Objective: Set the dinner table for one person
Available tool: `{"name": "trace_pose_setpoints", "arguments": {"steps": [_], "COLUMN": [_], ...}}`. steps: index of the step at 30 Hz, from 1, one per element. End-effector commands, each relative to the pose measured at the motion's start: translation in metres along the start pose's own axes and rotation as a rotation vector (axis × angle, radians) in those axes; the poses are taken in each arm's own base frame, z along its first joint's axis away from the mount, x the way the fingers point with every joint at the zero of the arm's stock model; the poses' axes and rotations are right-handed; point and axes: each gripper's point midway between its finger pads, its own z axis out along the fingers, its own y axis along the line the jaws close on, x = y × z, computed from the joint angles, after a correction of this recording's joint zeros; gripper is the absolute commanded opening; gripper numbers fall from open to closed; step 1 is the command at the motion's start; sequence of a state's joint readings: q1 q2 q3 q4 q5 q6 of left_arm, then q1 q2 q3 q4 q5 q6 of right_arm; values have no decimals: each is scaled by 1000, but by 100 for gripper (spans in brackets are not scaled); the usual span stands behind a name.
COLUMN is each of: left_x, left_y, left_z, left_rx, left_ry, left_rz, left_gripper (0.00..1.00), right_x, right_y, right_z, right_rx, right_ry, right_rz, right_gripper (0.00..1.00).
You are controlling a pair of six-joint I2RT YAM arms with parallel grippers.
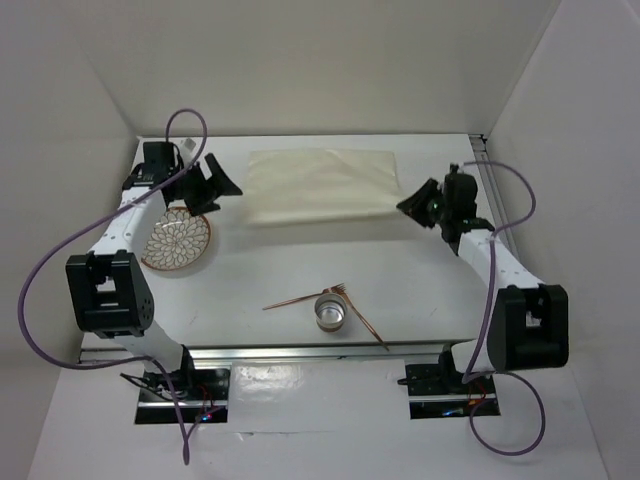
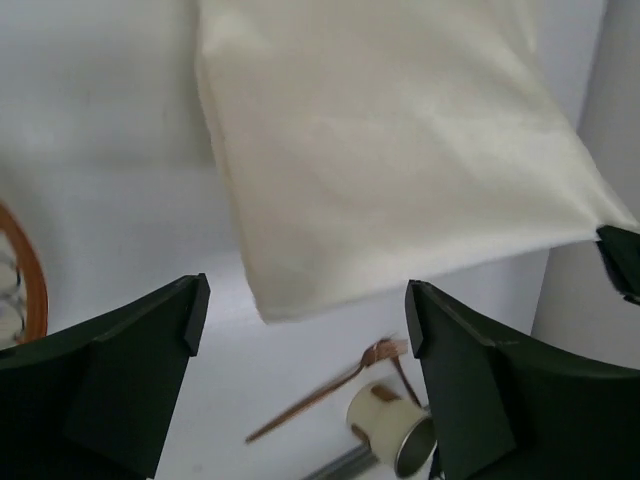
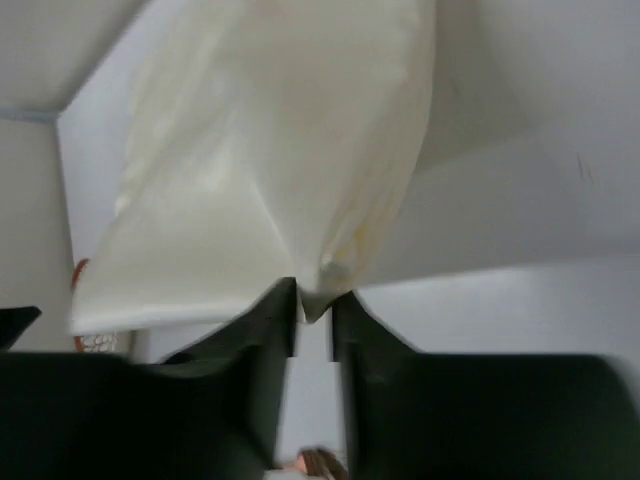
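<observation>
On the dinner table's (image 1: 300,270) far side, right gripper (image 3: 315,310) pinching cream cloth's (image 1: 320,185) corner, left gripper (image 2: 305,305) spread wide nearby.

Top view: fixed, high behind both arm bases, looking down on the whole desk (image 1: 420,290).
Left wrist view: close behind the left tool (image 2: 305,308), angled down at the cloth (image 2: 400,150) and cup (image 2: 392,430).
Right wrist view: tight behind the right tool (image 3: 315,300), at the cloth's corner.
Shared by all: the cloth.
</observation>
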State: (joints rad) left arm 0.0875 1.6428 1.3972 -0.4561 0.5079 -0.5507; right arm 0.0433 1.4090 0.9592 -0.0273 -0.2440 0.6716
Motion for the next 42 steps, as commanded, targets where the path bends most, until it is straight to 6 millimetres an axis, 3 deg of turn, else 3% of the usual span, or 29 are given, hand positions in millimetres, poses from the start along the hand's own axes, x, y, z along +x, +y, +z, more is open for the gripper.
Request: {"name": "trace_pose_setpoints", "arguments": {"steps": [1, 2, 5, 8, 10, 11, 12, 13, 14, 15, 16, 17, 18, 20, 21, 25, 28, 35, 42], "left_x": [34, 37, 32, 22, 25, 32, 35, 37, 48, 52, 52, 64, 74, 80, 88, 113, 113, 147, 165], "left_y": [13, 13, 9, -13, -24, -24, -30, -34, -34, -34, -34, -34, -20, -7, 5, 31, 33, 73, 93], "left_z": [-22, -30, -48, -55, -47, -42, -37, -31, -13, -3, 6, 18, 39, 59, 73, 90, 94, 100, 90], "left_rx": [-55, -74, -110, -77, -58, -60, -44, -37, -50, -58, -75, -86, -119, -153, -175, -220, -211, -335, -417], "left_ry": [36, 28, 2, -43, -22, 7, 25, 42, 91, 112, 120, 158, 204, 226, 260, 325, 310, 377, 391], "left_rz": [-21, -11, 17, 68, 102, 100, 119, 127, 135, 143, 152, 161, 138, 117, 90, 37, 43, -31, -55], "left_gripper": [100, 100, 100, 96, 83, 68, 59, 52, 41, 23, 14, 1, 0, 0, 0, 0, 0, 0, 0], "right_x": [51, 61, 79, 79, 69, 66, 60, 45, 42, 39, 38, 38, 39, 48, 51, 73, 81, 133, 155], "right_y": [-40, -47, -56, -58, -59, -63, -62, -52, -53, -49, -45, -49, -52, -64, -67, -83, -93, -128, -139], "right_z": [-37, -45, -70, -81, -84, -82, -80, -78, -70, -64, -57, -40, -31, -6, 2, 24, 31, 20, 6], "right_rx": [104, 120, 164, 218, 277, 304, 310, 288, 287, 267, 248, 260, 274, 306, 304, 314, 335, 400, 421], "right_ry": [71, 89, 128, 180, 193, 198, 184, 139, 139, 140, 152, 183, 201, 278, 295, 373, 404, 509, 550], "right_rz": [77, 83, 76, 34, 5, 6, -7, -18, -18, -29, -26, -18, -13, 9, 14, 41, 41, 101, 117], "right_gripper": [40, 68, 88, 93, 93, 93, 90, 77, 67, 56, 43, 21, 12, 2, 2, 2, 2, 2, 2]}}
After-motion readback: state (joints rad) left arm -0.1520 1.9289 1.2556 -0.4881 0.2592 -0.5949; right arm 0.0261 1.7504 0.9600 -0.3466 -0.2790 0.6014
